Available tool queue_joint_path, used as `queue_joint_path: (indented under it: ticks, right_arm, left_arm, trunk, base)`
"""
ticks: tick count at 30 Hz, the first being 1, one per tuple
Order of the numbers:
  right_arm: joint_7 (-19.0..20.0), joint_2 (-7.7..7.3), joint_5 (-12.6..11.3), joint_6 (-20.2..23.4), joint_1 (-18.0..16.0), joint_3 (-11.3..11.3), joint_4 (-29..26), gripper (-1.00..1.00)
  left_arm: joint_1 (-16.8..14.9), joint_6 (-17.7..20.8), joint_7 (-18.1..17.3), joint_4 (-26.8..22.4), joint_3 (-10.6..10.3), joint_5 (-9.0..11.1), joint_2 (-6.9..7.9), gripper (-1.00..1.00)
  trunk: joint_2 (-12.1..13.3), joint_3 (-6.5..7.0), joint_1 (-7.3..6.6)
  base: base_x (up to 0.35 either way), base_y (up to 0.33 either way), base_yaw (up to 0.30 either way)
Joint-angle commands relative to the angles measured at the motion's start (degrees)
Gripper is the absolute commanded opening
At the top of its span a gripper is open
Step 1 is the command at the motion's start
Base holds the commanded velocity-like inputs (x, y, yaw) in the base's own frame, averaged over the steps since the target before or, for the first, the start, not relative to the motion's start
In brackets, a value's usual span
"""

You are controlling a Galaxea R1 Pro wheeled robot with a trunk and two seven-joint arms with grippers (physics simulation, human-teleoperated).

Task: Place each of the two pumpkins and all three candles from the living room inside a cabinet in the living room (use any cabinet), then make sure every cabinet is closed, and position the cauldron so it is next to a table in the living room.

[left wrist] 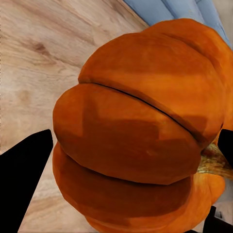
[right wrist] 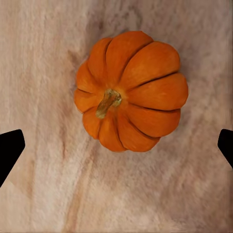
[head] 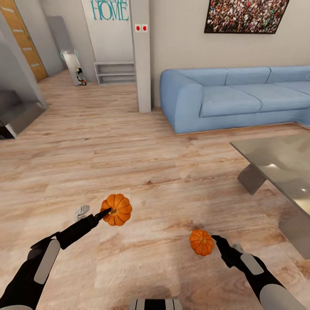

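Both arms reach up from bottom of head view: left gripper (head: 104,212) clamped on one pumpkin (head: 116,209) at lower center, right gripper (head: 216,241) beside second pumpkin (head: 201,242), table (head: 275,161) at right. Left wrist: pumpkin (left wrist: 141,131) fills frame between fingers (left wrist: 24,170). Right wrist: fingers (right wrist: 9,150) spread wide, pumpkin (right wrist: 131,90) on floor, ungrasped. Risk: closing off-center could roll it away.

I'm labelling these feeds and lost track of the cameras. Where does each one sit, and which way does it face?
Head view: on the head, looking forward and down at floor, sofa, table; both arms show.
Left wrist view: by the left claw, facing a pumpkin between its fingers.
Right wrist view: by the right claw, looking down at the other pumpkin on the floor, fingertips showing.
Shared: the head view shows both pumpkins too, and.
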Motion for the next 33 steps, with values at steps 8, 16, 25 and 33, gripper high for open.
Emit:
queue_joint_path:
  ticks: [8, 16, 25, 33]
  right_arm:
    - [0.1, 0.05, 0.0, 0.3, -0.1, -0.4, 0.0, 1.0]
    - [0.1, -0.04, 0.0, 0.5, -0.1, -0.4, 0.0, 1.0]
    - [0.2, -0.05, 0.0, 0.7, -0.1, -0.4, 0.0, 1.0]
    - [0.2, -0.05, 0.0, 0.7, -0.1, -0.4, 0.0, 1.0]
  left_arm:
    - [0.0, 0.5, 0.1, -0.1, 0.0, 0.3, -0.13, -1.0]
    - [0.0, 0.5, 0.1, -0.1, 0.0, 0.3, -0.31, -1.0]
    - [0.0, 0.5, 0.1, -0.1, 0.1, 0.3, -0.35, -1.0]
    - [0.0, 0.6, 0.0, -0.1, 0.1, 0.4, -0.28, -1.0]
  trunk:
    - [-0.1, -1.82, 0.19]
    - [-0.2, -2.71, 0.29]
    - [-0.3, -4.04, 0.45]
    - [-0.3, -4.04, 0.45]
  base:
    - [0.0, 0.0, 0.0]
    - [0.0, 0.0, 0.0]
    - [0.0, 0.0, 0.0]
    - [0.014, 0.0, 0.0]
